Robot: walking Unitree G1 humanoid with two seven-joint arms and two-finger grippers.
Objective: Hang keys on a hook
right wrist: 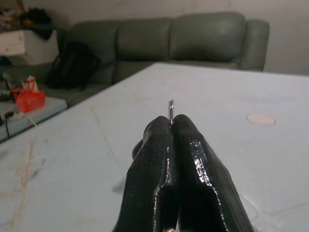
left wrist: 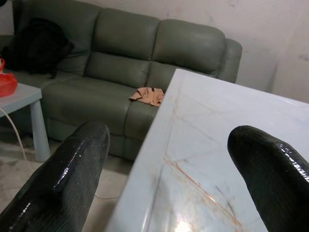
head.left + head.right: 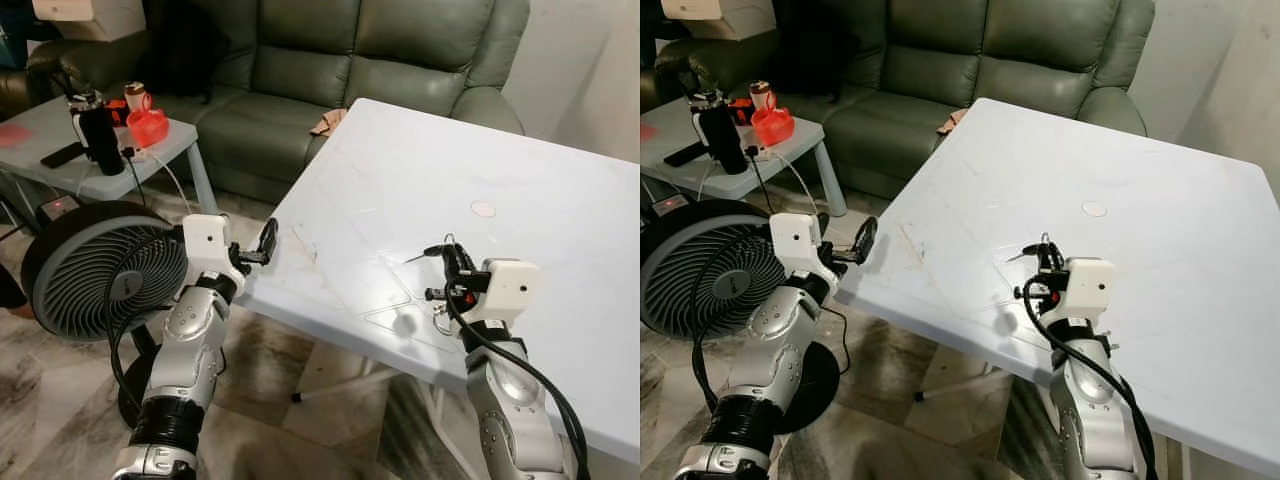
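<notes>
The keys point(image 1: 171, 110) appear as a thin strip of metal poking up between the pressed-together fingertips of the right tool point(image 3: 447, 252), which is clamped on them above the white marbled surface point(image 3: 560, 200); a thin wire ring shows at the tool in the head views (detail too small to read). The left tool point(image 3: 267, 240) hangs at the surface's near corner with its fingers point(image 2: 67, 179) spread apart. Beyond stand a green sofa point(image 3: 330, 60), a low side table point(image 3: 40, 140) with a red container point(image 3: 148, 126), and a floor fan point(image 3: 90, 270).
</notes>
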